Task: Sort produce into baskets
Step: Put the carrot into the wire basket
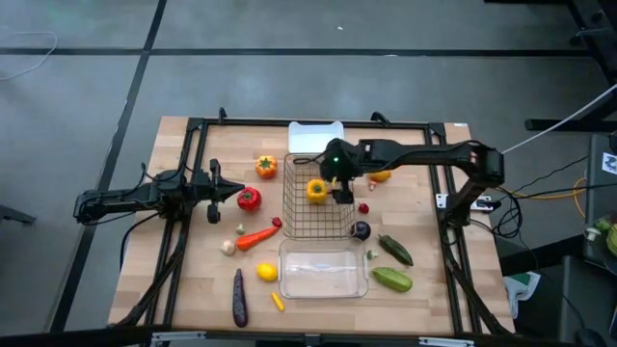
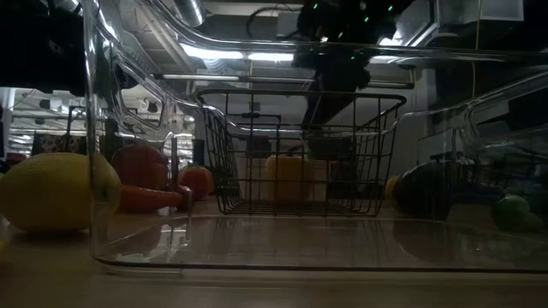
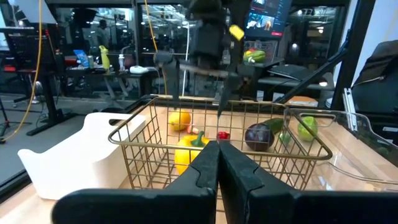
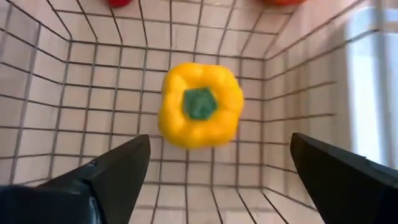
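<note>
Directly beneath the right gripper [image 4: 217, 174], whose two fingers stand wide apart and hold nothing, a yellow pepper [image 4: 200, 106] lies on the floor of the wire basket [image 1: 294, 217], stem up, lined up with the gap between the jaws but clear of both. That gripper hangs over the basket's right part in the high view, while the left gripper [image 1: 214, 191] waits at the table's left side with its fingers pressed shut on nothing. Three containers stand down the middle of the wooden table [image 1: 193, 280]: the basket in the centre, a clear plastic tray [image 1: 323, 273] nearer, and a white tray [image 1: 315, 136] at the far edge. Loose produce includes a green cucumber and a dark green pepper at near right, two purple eggplants, a long one [image 1: 239, 298] at near left and a round one [image 1: 361, 230] just right of the basket, one red pepper [image 1: 249, 200], one orange pepper [image 1: 266, 167], one carrot [image 1: 255, 237], one lemon [image 1: 267, 273] and one garlic [image 1: 228, 248]. Around the table lies grey floor; beyond it, a workshop with desks and equipment.
</note>
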You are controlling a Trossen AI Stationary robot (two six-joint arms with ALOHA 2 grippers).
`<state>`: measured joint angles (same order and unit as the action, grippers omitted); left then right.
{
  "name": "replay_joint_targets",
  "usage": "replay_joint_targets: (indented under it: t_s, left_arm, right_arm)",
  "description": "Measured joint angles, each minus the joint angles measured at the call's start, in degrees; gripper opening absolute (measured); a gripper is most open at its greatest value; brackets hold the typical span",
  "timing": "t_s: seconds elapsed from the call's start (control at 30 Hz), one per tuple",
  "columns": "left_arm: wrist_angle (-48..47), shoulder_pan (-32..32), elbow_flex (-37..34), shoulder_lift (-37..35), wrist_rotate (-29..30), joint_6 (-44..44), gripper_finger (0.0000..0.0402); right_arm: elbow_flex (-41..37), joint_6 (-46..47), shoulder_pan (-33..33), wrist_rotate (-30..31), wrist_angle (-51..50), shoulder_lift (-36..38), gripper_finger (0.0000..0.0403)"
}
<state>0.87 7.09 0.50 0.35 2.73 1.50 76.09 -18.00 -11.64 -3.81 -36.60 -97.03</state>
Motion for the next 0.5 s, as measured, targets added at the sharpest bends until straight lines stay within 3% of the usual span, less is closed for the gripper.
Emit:
replay_joint_targets:
  t_s: [0.27, 0.5]
  left_arm:
    - [0.0, 0.0, 0.0, 0.0, 0.0, 0.0, 0.0004]
    - [0.0, 0.0, 0.0, 0.0, 0.0, 0.0, 0.0004]
  right_arm:
    - [0.0, 0.0, 0.0, 7.3, -6.1, 9.6, 0.0383]
    - [0.0, 0.5, 0.0, 10.0, -12.2, 18.4, 0.0383]
